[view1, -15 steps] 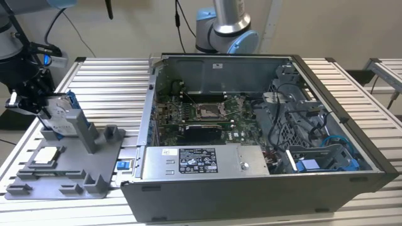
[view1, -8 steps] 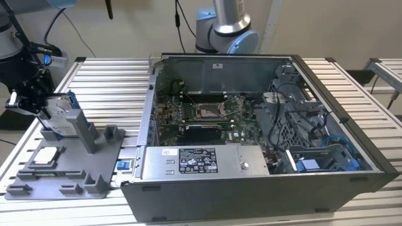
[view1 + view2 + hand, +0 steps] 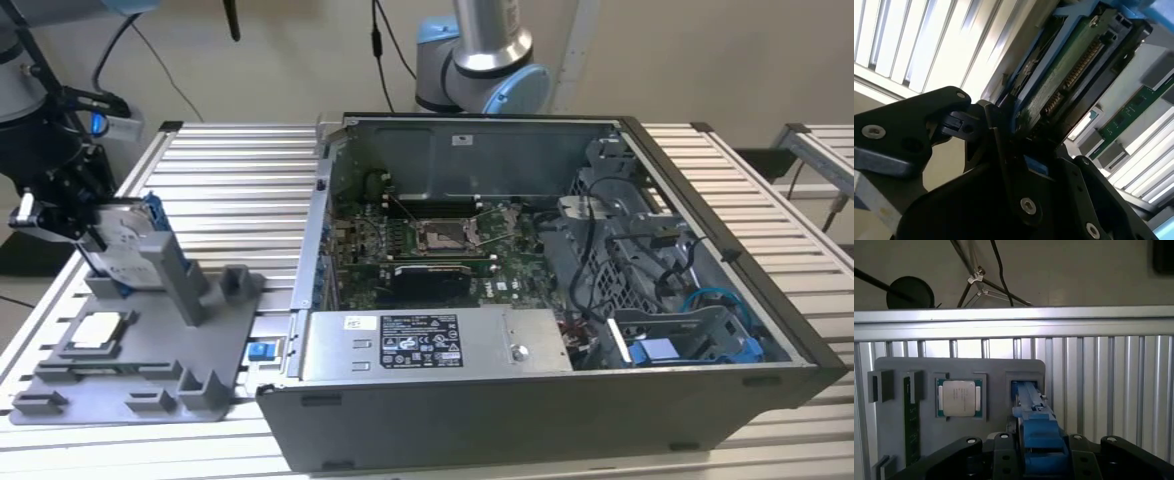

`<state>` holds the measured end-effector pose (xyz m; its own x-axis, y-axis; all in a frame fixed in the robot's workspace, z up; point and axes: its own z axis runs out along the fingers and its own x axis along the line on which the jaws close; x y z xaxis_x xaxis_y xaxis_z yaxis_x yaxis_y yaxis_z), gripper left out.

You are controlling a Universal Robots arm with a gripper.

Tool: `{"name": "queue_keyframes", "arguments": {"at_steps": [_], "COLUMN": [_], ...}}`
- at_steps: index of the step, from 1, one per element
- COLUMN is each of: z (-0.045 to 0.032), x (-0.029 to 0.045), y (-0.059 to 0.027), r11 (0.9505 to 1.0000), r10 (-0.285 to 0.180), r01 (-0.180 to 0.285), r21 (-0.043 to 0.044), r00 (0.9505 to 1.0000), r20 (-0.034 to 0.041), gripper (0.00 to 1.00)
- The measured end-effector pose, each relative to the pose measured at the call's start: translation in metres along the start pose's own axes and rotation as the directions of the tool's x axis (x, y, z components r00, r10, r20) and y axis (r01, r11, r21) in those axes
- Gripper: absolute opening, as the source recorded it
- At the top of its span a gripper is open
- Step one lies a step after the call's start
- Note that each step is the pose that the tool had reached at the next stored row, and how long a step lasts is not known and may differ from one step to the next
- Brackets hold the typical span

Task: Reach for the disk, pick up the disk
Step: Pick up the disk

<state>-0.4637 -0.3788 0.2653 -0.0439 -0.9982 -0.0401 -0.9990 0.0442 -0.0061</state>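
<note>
Clamping the disk (image 3: 1069,75) from both sides, the fingers (image 3: 999,135) hold it upright.

An open computer case (image 3: 534,420) lies on the slatted metal worktop (image 3: 227,180) with its motherboard (image 3: 441,240) exposed. A grey power supply (image 3: 427,345) runs along its near wall, and a blue bracket (image 3: 667,350) sits toward the exterior view's right. Beside the case, a grey fixture plate (image 3: 120,395) holds a square silver chip (image 3: 100,328). In the first wrist view it also holds a green memory stick (image 3: 910,420).
</note>
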Motion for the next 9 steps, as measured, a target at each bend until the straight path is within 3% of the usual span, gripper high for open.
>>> {"name": "queue_keyframes", "arguments": {"at_steps": [9], "z": [-0.0019], "x": [0.0000], "y": [0.0011], "r11": [1.0000], "r10": [0.001], "r01": [-0.001], "r21": [0.0011], "r00": [1.0000], "r20": [-0.0012], "gripper": [0.00]}}
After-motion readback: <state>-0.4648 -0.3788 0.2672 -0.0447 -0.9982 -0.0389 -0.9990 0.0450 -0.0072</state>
